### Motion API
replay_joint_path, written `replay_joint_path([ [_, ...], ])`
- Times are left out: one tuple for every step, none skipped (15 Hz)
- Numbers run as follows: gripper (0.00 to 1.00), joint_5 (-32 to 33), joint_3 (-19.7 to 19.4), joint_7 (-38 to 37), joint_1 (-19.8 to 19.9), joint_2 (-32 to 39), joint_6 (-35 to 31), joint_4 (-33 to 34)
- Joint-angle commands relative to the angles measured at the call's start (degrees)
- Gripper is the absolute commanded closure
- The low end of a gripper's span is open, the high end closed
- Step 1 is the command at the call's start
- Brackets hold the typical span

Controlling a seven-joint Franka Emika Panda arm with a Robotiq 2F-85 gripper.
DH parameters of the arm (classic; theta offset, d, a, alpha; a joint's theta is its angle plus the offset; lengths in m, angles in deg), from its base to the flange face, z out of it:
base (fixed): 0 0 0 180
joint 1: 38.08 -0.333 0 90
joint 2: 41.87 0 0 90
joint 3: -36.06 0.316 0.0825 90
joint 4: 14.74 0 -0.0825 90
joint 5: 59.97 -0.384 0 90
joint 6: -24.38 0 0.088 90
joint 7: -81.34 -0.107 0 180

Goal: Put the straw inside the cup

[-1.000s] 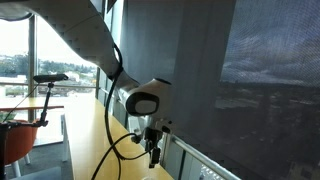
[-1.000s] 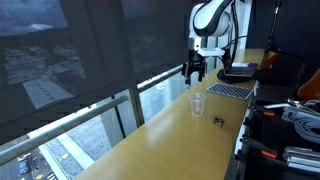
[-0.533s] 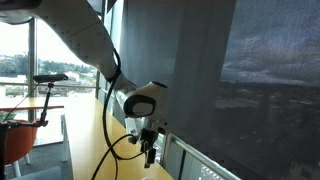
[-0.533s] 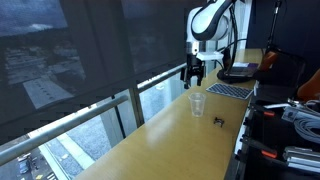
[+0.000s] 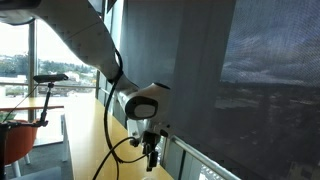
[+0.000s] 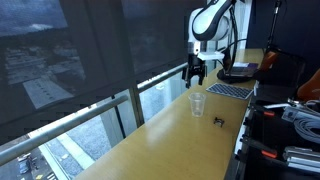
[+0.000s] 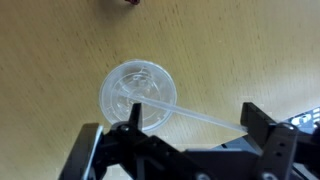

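A clear plastic cup (image 7: 138,92) stands upright on the wooden table, seen from above in the wrist view. A thin translucent straw (image 7: 200,117) slants from over the cup's inside out past its rim toward the right finger. My gripper (image 7: 193,110) hangs above the cup with its jaws wide apart; the straw runs across the gap between them. I cannot tell if it touches a finger. In an exterior view the gripper (image 6: 196,74) hovers a short way over the cup (image 6: 197,104). It also shows from the other side, gripper (image 5: 152,155) pointing down.
A small dark object (image 6: 218,122) lies on the long wooden table (image 6: 165,145) near the cup. A dark flat keyboard-like item (image 6: 230,90) sits behind it. A glass railing and shaded windows run along the table's far side; cluttered equipment (image 6: 290,120) stands beside it.
The gripper has shifted very slightly above the cup. Its jaws have stayed wide apart.
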Motion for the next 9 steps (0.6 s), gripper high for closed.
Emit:
replay_joint_path([
  [0.00, -1.4, -0.3, 1.6, 1.0, -1.6, 0.1, -0.3],
  [0.00, -1.3, -0.4, 1.7, 1.2, -1.8, 0.0, -0.4],
  [0.00, -1.3, -0.5, 1.8, 1.5, -2.1, 0.1, -0.4],
  [0.00, -1.3, -0.6, 2.0, 1.7, -2.5, 0.2, -0.3],
  [0.00, -1.4, -0.6, 2.1, 2.0, -2.9, 0.4, -0.4],
  [0.00, -1.4, -0.7, 2.4, 2.3, -3.2, 0.4, -0.4],
  [0.00, -1.5, -0.8, 2.6, 2.5, -3.7, 0.4, -0.6],
  [0.00, -1.6, -0.8, 2.7, 2.8, -4.0, 0.5, -0.6],
  [0.00, -1.7, -0.8, 2.8, 3.0, -4.4, 0.5, -0.6],
])
